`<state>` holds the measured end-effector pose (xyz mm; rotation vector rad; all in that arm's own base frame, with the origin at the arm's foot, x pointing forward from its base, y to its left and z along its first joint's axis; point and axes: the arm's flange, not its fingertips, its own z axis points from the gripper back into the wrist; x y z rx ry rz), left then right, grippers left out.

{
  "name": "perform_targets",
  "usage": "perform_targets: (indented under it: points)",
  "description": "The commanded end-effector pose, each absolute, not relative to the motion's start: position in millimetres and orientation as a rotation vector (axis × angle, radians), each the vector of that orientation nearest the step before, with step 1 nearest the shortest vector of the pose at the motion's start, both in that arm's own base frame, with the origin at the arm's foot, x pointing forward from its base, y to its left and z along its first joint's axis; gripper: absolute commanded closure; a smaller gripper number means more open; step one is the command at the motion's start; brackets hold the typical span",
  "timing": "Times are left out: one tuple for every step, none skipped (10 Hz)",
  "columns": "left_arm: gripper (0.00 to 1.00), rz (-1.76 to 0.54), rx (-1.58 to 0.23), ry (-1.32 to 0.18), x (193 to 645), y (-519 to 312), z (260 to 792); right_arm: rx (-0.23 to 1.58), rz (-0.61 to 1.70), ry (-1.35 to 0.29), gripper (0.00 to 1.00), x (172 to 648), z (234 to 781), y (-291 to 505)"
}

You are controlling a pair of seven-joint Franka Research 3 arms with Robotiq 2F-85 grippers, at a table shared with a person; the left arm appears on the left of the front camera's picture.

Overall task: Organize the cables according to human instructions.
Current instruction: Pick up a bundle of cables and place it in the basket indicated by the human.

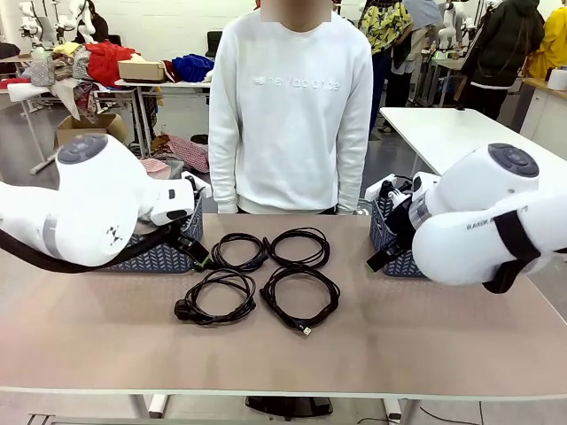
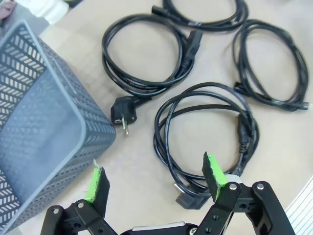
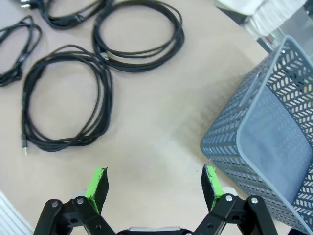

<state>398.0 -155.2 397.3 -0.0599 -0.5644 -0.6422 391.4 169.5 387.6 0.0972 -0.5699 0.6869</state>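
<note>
Where arms [image 1: 97, 212] overlap them, both baskets [image 1: 155, 258] half hidden, four cables [image 1: 266, 301] between.

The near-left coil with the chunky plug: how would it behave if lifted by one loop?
Likely floppy: the cable coil lies as loose loops with no tie visible, so it would probably sag and spread. Its chunky plug sits at one edge and may dangle, pulling that side down. Pushed, it would probably deform and slide, not roll.

Four cables [image 1: 266, 251] coiled on table [image 1: 425, 336], baskets [image 1: 164, 258] either side, human [image 1: 291, 115] behind
</note>
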Motion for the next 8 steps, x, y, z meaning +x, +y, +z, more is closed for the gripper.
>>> perform_targets:
  points:
    - [0.00,-0.697,-0.137,-0.563,386.8,-125.5,415.4,0.190,0.764,-0.563,0.00,389.6,409.7,138.1]
    - [0.00,-0.726,-0.165,-0.573,385.7,-115.2,423.1,0.224,0.787,-0.575,0.00,386.3,418.5,129.2]
    - [0.00,-0.750,-0.200,-0.581,384.9,-103.6,430.4,0.271,0.811,-0.590,0.00,382.8,428.0,121.0]
    - [0.00,-0.783,-0.232,-0.590,382.9,-92.2,437.3,0.294,0.823,-0.602,0.00,380.0,436.1,113.4]
    - [0.00,-0.804,-0.269,-0.602,381.4,-81.0,444.3,0.327,0.833,-0.616,0.00,378.0,443.1,106.6]
    - [0.00,-0.831,-0.333,-0.620,379.8,-68.4,451.9,0.366,0.836,-0.629,0.00,376.9,450.5,96.7]
    - [0.00,-0.846,-0.371,-0.625,379.6,-56.0,457.7,0.397,0.833,-0.645,0.00,375.6,456.5,86.8]
    - [0.00,-0.850,-0.391,-0.636,379.0,-44.0,462.7,0.422,0.833,-0.654,0.00,373.4,462.7,77.6]
